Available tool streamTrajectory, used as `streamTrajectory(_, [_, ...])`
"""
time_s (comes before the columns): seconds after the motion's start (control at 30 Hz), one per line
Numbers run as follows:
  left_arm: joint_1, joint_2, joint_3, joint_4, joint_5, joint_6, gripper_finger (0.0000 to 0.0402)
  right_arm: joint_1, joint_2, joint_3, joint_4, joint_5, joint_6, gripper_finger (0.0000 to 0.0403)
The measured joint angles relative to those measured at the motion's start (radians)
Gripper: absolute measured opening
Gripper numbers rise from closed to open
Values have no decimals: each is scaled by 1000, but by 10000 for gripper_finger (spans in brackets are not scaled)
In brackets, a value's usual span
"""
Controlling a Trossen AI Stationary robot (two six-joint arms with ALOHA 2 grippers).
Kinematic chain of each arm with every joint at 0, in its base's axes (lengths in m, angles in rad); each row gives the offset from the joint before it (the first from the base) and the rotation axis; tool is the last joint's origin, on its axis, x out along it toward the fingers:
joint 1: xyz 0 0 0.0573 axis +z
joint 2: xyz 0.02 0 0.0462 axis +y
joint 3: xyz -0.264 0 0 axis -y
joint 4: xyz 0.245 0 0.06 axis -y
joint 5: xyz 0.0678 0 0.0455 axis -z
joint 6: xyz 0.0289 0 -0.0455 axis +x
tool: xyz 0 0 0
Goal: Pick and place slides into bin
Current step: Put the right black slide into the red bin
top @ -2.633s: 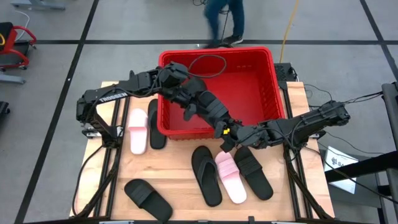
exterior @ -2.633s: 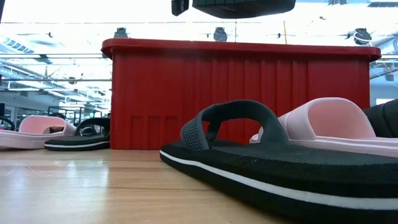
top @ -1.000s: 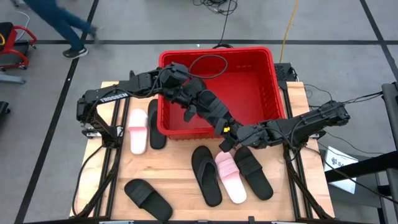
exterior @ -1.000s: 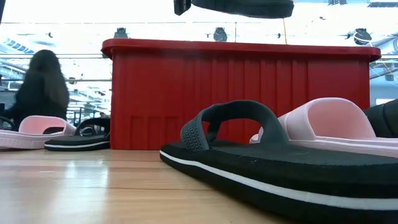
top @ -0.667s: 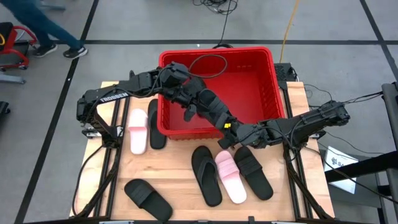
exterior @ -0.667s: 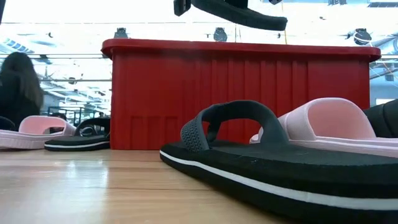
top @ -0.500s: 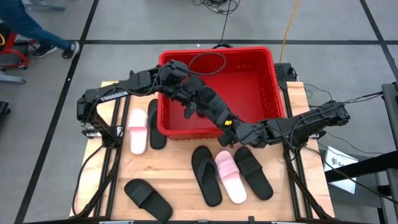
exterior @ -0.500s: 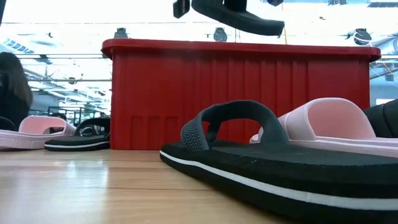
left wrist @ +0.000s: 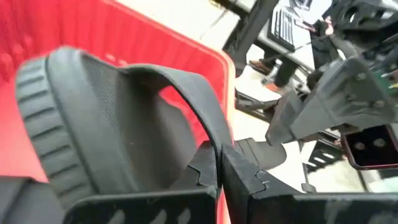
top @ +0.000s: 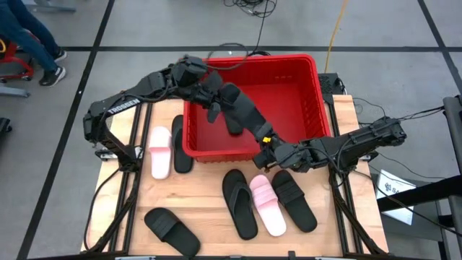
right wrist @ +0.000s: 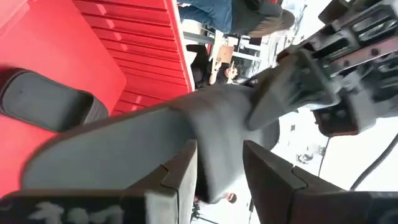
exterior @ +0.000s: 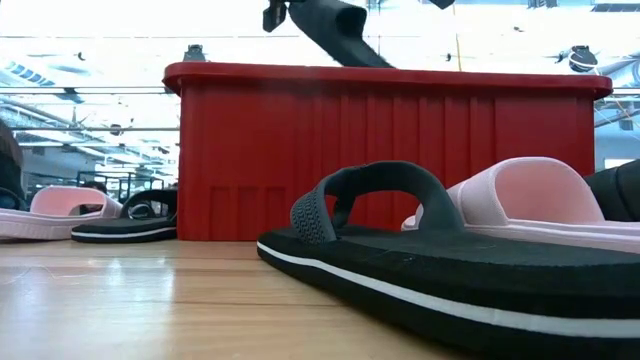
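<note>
On the wooden table (top: 209, 209), six slides are lying outside the red bin (top: 289, 66). The left gripper (top: 214, 103) is clamping a black slide (top: 242, 112) over the bin; the right gripper (top: 268, 155) is part open at its other end.

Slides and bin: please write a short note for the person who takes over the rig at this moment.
Left gripper: shut on the strap of the held black slide, above the bin.
Right gripper: part open at the same slide's other end, at the bin's front wall.
Done: this slide hangs over the bin, not yet released.
Left: six on the table: left pink slide and left black slide beside the bin; corner black slide; black thong slide, front pink slide and right black slide before the bin.
</note>
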Motion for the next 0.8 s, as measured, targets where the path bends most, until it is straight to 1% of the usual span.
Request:
streamTrajectory(0.23, [51,-69,0,-42,7,38,0,0,0,0,0,4,74,118])
streamTrajectory(0.3, [64,-83,1,-66,-14,43,0,0,0,0,1,5,100,118])
streamTrajectory(0.43, [98,-107,2,-182,-62,78,0,-1,-7,0,6,4,160,118])
streamTrajectory(0.67, [160,-107,2,-402,-106,189,0,-14,-34,0,16,2,290,118])
streamTrajectory(0.8, [182,-90,2,-470,-113,248,0,-19,-50,0,22,-1,330,118])
